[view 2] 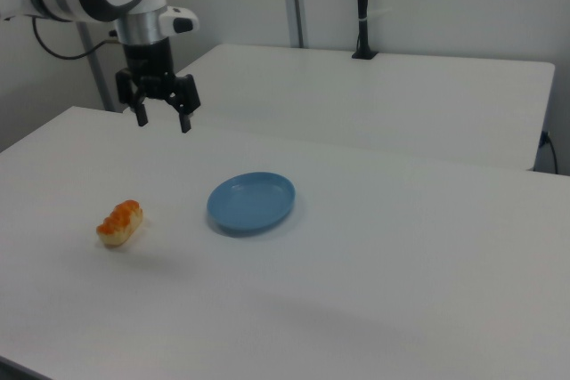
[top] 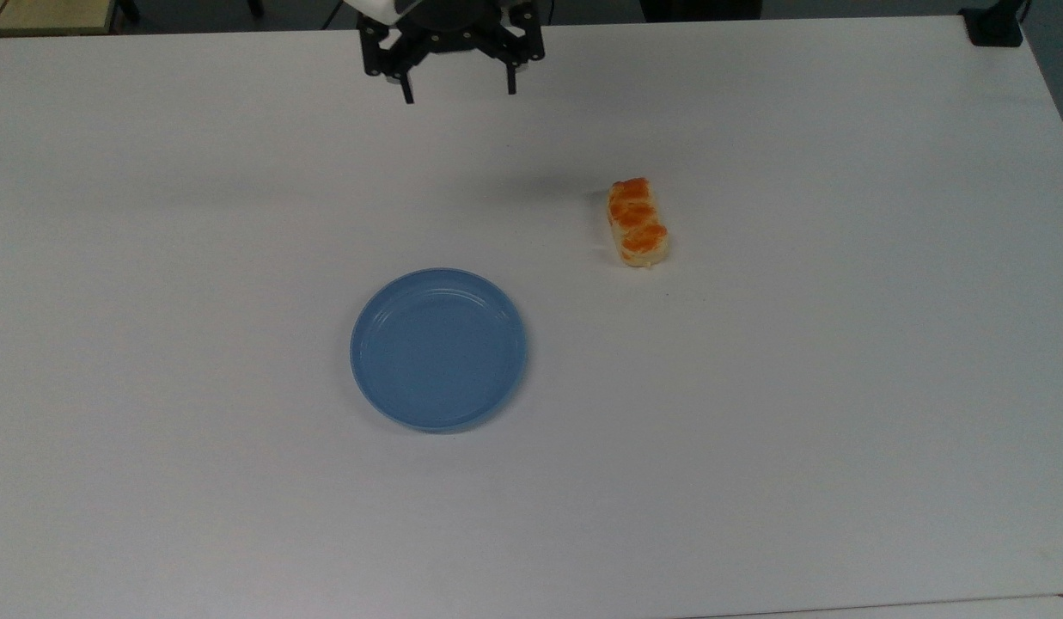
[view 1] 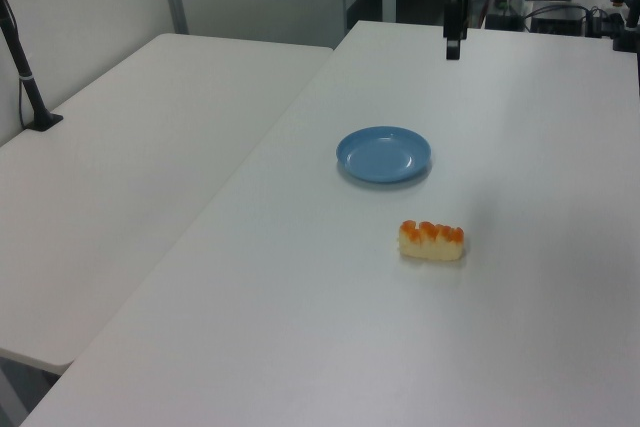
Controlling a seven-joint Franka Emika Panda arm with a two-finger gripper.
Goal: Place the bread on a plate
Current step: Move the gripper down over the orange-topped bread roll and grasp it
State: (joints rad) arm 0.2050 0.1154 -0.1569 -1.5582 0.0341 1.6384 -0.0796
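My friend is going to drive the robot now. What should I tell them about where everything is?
Gripper: open, holding nothing, up in the air near the table's far edge in the top view.
Bread: lying on the table, off the plate, untouched. In the top view it is to the right of the plate and farther up.
Plate: on the table with nothing on it.
Done: nothing yet.
Left: bring the gripper over the bread, lower, grasp it, carry it to the plate, set it down and let go.
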